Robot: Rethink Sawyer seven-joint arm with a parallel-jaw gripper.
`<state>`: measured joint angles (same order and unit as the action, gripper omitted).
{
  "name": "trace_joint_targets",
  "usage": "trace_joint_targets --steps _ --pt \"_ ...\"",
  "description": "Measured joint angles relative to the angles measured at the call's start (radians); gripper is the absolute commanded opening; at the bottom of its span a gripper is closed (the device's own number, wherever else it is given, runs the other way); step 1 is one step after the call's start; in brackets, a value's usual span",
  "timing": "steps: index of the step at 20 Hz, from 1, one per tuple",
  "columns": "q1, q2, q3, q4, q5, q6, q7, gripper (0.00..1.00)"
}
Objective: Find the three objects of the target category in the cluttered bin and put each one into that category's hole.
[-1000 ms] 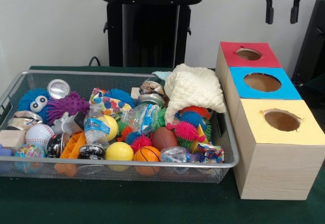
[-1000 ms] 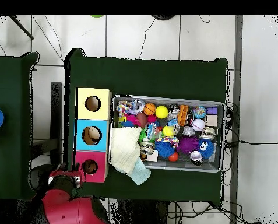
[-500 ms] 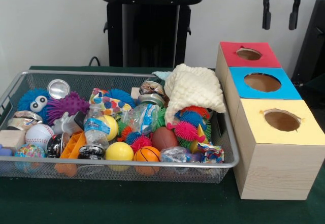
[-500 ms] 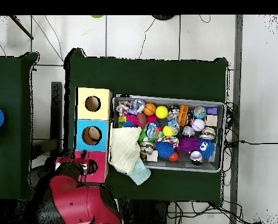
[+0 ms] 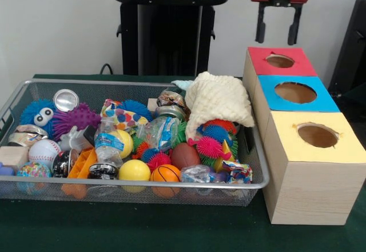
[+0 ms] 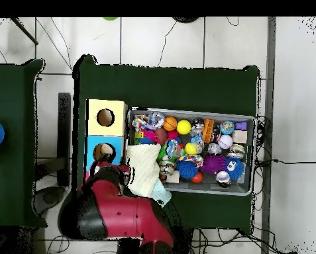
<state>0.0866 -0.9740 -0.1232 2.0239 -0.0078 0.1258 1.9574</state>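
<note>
Open gripper (image 5: 277, 32) hangs above red box (image 5: 280, 62); bin (image 5: 137, 190) right beside the boxes.

The wire bin (image 5: 260, 172) is packed edge to edge with balls, spiky toys and cans, leaving no bare floor to reach into. A cream knitted cloth (image 5: 217, 100) drapes over its corner beside the boxes, covering what lies beneath. Above the red-topped box (image 5: 281, 61), blue-topped box (image 5: 296, 94) and yellow-topped box (image 5: 316, 136) the holes stand unobstructed, with only the gripper (image 5: 277, 30) hanging over the red one, jaws apart.
</note>
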Motion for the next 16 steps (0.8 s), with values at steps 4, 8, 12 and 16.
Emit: trace_joint_targets --steps 4,8,12,16 --pt "-0.074 0.023 0.001 -0.017 -0.001 0.0 0.0 1.0" --pt "-0.119 0.051 0.001 -0.027 -0.015 0.0 0.0 1.0" --pt "-0.162 0.106 0.003 -0.042 -0.042 -0.004 0.0 1.0" --pt "-0.178 0.171 0.008 -0.063 -0.073 -0.027 0.0 1.0"
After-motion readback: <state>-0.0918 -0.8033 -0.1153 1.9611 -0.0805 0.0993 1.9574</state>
